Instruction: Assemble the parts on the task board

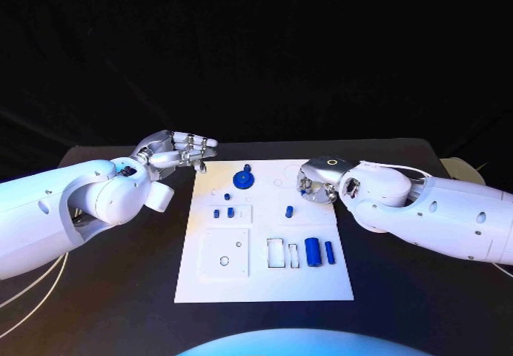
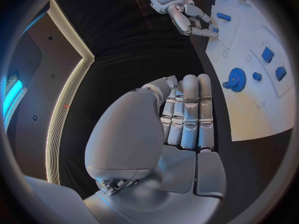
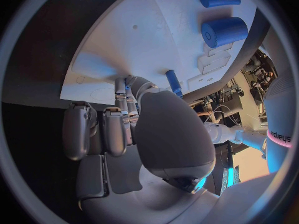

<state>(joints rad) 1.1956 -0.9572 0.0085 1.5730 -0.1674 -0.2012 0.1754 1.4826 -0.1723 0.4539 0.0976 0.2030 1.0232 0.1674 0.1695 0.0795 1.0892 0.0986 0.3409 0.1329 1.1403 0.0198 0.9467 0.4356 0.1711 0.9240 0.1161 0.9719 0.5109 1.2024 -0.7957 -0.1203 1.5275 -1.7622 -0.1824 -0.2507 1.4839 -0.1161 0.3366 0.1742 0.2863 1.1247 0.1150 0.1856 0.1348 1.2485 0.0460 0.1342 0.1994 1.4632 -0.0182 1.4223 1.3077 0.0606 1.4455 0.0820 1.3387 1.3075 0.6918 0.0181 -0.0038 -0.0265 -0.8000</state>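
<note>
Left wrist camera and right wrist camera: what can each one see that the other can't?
Left wrist view alone: the left hand, empty with fingers together, and the blue gear standing on the board. Right wrist view alone: the thin blue cylinder and the white rectangular cut-outs. Shared: the white board, the thick blue cylinder and the right hand, with its fingertips down at the board's edge.
</note>
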